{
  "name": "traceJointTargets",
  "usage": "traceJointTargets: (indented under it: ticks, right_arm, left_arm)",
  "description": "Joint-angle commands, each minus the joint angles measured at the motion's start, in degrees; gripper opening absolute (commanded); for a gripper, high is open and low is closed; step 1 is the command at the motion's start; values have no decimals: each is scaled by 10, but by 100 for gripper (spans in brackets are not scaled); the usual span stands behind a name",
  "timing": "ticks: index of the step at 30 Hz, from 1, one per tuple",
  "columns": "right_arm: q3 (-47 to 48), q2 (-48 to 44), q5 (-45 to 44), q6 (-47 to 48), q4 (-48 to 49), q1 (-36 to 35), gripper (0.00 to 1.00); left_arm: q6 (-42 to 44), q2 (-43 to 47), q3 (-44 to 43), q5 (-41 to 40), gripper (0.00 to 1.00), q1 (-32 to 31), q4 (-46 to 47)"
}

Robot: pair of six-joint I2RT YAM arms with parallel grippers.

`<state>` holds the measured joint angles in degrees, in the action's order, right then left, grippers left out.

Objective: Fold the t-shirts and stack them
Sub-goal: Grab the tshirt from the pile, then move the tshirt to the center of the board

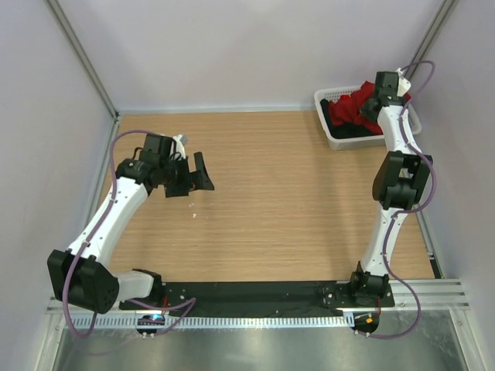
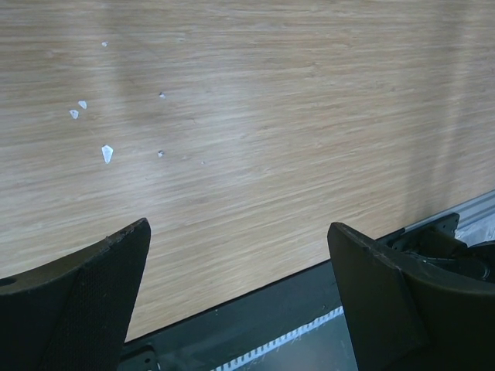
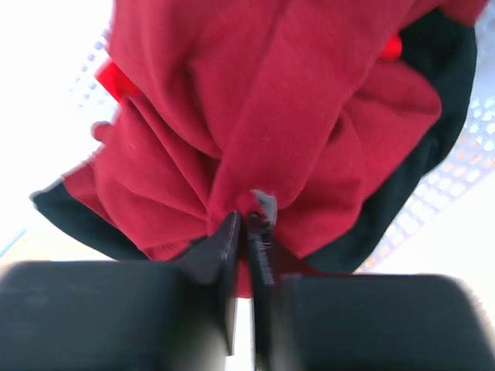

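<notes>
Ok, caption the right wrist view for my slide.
Right gripper pinching a fold of the crimson t-shirt, black shirt underneath.

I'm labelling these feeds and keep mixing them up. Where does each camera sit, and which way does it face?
Top external: fixed above and behind the bases, looking down on the wooden table; both arms show whole.
Left wrist: on the left arm, facing down at bare wood; the left gripper shows, fingers open.
Right wrist: on the right arm, facing into the white latticed plastic basket; the right gripper pinches the dark crimson red cloth t-shirt.
Shared: top and right wrist both show basket and crimson t-shirt.
</notes>
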<state>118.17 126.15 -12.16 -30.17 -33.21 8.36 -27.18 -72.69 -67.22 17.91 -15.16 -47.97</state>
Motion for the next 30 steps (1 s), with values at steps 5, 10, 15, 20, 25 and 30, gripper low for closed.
traceJointTargets:
  ticks: [5,10,15,20,25,30]
  right_arm:
    - [113,-7,-42,36,29,2,1]
    - [151,-101,-45,44,75,-13,1]
    - [222,-191,-74,56,40,-42,1]
    - [247,-315,-57,68,14,-62,1]
    - [194,-419,7,38,-40,-78,1]
    - [-17,-538,172,-63,-23,-131,1]
  left_arm:
    - [7,-3,-27,-2,96,9,14]
    - [18,9,-33,10,96,18,7]
    - [24,32,-17,35,96,21,15]
    - [7,54,6,48,97,21,31]
    - [-2,67,21,51,97,21,36]
    - [-14,83,27,44,97,21,33]
